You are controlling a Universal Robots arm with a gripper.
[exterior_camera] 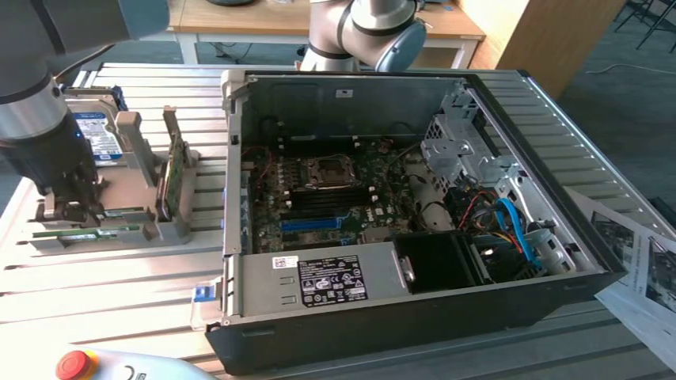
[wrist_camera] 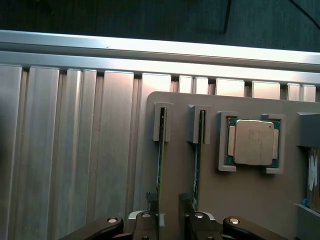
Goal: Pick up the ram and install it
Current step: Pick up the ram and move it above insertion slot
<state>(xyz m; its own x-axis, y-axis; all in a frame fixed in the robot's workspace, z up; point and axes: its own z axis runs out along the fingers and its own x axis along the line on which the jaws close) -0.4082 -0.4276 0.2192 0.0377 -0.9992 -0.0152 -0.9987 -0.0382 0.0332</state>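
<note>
Two green ram sticks stand on edge in slots of a grey holder [wrist_camera: 235,200]: one ram [wrist_camera: 160,150] and a second [wrist_camera: 200,150] beside it. My gripper [wrist_camera: 169,217] is low over the holder, open. Its fingertips [wrist_camera: 152,216] straddle the near end of the first ram, which runs close along one finger's inner side without being clamped. The second stick passes just outside the other finger. In the exterior view my gripper [exterior_camera: 66,207] hangs over the holder [exterior_camera: 158,229] at that view's left, above the ram [exterior_camera: 90,233].
A square silver processor [wrist_camera: 252,142] sits in a pocket of the holder. A blue-labelled hard drive [exterior_camera: 97,136] stands behind my gripper. The open computer case [exterior_camera: 239,158] with its motherboard [exterior_camera: 317,198] fills the middle. A red stop button [exterior_camera: 74,363] and papers [exterior_camera: 644,269] lie nearby.
</note>
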